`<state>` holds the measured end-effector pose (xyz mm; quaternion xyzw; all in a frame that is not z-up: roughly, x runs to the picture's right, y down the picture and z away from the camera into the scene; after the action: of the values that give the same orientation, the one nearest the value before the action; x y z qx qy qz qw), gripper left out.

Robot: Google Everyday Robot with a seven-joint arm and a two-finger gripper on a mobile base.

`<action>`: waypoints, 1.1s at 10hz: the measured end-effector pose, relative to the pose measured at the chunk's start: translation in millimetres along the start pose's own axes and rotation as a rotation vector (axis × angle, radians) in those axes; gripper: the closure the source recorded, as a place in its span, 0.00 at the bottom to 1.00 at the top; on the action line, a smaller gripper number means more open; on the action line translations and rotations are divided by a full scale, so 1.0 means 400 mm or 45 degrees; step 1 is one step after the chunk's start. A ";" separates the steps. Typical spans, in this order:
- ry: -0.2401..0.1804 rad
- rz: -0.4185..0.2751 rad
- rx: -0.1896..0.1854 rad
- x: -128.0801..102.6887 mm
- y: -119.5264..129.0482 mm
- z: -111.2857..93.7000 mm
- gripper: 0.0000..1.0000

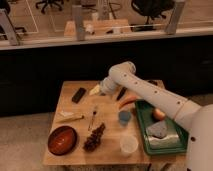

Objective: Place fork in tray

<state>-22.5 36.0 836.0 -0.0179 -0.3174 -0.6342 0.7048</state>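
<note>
The fork (93, 117) is a thin pale utensil lying on the wooden table (107, 150), just behind the brown pinecone-like cluster (94, 137). The dark-green tray (141, 125) stands at the table's right edge and holds a round orange item (159, 114) and a grey-white bundle (159, 132). My gripper (95, 90) hangs over the back middle of the table, behind the fork and apart from it, well left of the tray. Nothing shows in it.
A black block (78, 95) lies left of the gripper. A black knife-like utensil (121, 93) and an orange carrot-like item (129, 100) lie right of it. Also on the table: a blue cup (124, 117), a white cup (129, 145), a red-brown bowl (62, 140) and a yellowish stick (70, 118).
</note>
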 end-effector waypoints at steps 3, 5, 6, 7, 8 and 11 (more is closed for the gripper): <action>-0.004 -0.018 -0.010 0.004 -0.009 -0.002 0.20; -0.008 -0.029 -0.015 0.004 -0.015 -0.002 0.20; -0.010 -0.034 -0.016 0.004 -0.018 -0.001 0.20; -0.012 -0.038 -0.016 0.003 -0.020 -0.001 0.20; -0.017 -0.041 -0.018 0.001 -0.021 0.000 0.20; -0.031 -0.048 -0.019 -0.001 -0.024 0.003 0.20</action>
<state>-31.8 35.2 833.1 -0.0249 -0.3213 -0.6494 0.6887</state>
